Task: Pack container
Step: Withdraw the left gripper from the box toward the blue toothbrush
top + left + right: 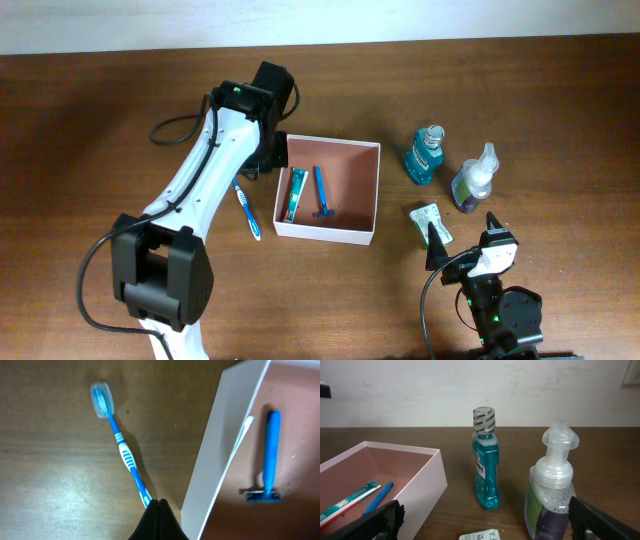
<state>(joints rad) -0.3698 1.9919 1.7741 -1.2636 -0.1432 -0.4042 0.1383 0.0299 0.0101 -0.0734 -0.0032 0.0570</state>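
Dark wooden tabletop [100,120] bore shallow square white-walled, reddish-lined container [355,180], judged light, flimsy, best pinched by one wall; left gripper [158,505] closed, apparently empty; right gripper [485,522] gaping, empty.

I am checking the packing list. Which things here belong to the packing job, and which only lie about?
Job: container, toothpaste and razor inside it; toothbrush, mouthwash bottle, pump bottle, sachet outside it.
Lying about: nothing.
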